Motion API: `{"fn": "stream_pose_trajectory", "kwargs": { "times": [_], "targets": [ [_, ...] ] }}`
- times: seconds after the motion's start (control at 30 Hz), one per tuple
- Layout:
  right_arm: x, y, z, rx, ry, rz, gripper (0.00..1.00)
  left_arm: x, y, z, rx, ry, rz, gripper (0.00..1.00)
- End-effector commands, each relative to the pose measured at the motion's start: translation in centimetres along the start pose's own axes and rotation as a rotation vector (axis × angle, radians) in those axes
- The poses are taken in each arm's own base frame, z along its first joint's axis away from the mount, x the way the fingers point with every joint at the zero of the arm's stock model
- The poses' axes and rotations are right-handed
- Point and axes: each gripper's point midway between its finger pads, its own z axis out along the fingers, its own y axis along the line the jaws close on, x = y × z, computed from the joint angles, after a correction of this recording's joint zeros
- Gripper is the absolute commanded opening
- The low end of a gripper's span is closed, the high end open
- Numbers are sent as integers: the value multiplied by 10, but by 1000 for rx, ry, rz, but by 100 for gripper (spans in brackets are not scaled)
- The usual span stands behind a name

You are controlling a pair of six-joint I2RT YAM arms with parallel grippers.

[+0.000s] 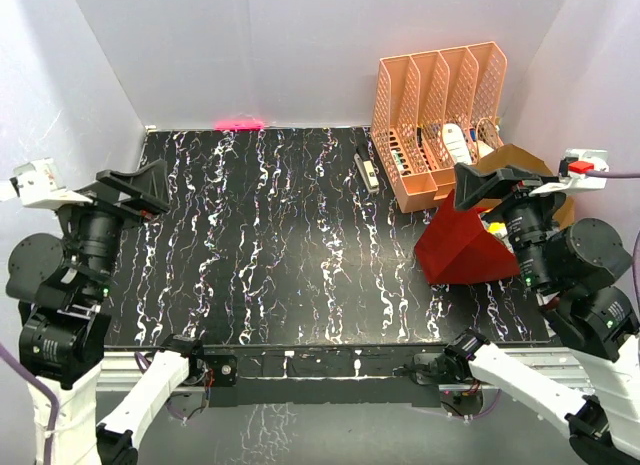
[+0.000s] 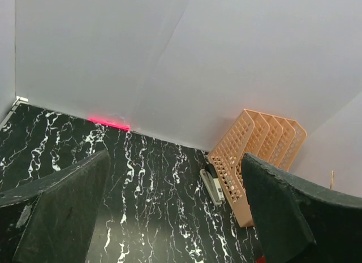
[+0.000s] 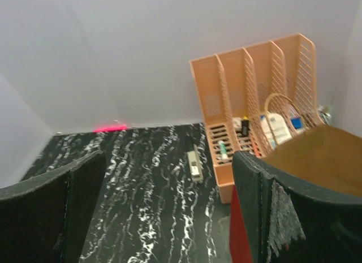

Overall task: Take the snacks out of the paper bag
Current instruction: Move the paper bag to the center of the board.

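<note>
The paper bag [image 1: 462,247], red outside and brown inside, stands at the right of the table in front of the rack. Its brown inner wall [image 3: 317,155] and a strip of red side fill the right of the right wrist view. A small yellow bit of a snack [image 1: 493,228] shows at the bag's mouth; the other snacks are hidden. My right gripper [image 1: 495,190] hovers over the bag's mouth, open and empty [image 3: 169,218]. My left gripper [image 1: 140,190] is open and empty at the far left, high above the table [image 2: 175,218].
An orange slotted file rack [image 1: 435,115] with small white and dark items stands at the back right, behind the bag. A grey stapler [image 1: 367,170] lies left of it. A pink strip [image 1: 238,123] lies at the back wall. White walls enclose the black marbled table [image 1: 280,245].
</note>
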Motion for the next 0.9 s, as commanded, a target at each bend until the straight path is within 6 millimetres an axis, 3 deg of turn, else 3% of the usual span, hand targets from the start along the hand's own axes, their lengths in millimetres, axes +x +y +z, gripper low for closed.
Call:
{"fn": "stream_pose_trajectory", "kwargs": {
  "times": [0.0, 0.17, 0.3, 0.47, 0.7, 0.87],
  "targets": [
    [16, -23, 1, 112, 43, 9, 98, 21, -3, 26, 17, 51, -2, 98],
    [29, -50, -1, 216, 75, -22, 98, 62, -9, 56, 77, 146, 10, 98],
    [41, -70, 4, 302, 108, -27, 98, 111, -12, 80, 134, 251, 10, 98],
    [55, -68, 20, 243, 146, -54, 98, 180, -15, 97, 220, 383, 3, 98],
    [77, -95, 52, 355, 104, 55, 98, 258, -17, 88, 308, 540, 26, 98],
    [107, -116, 82, 443, 150, 103, 98, 279, -21, 80, 346, 569, 66, 98]
  ]
}}
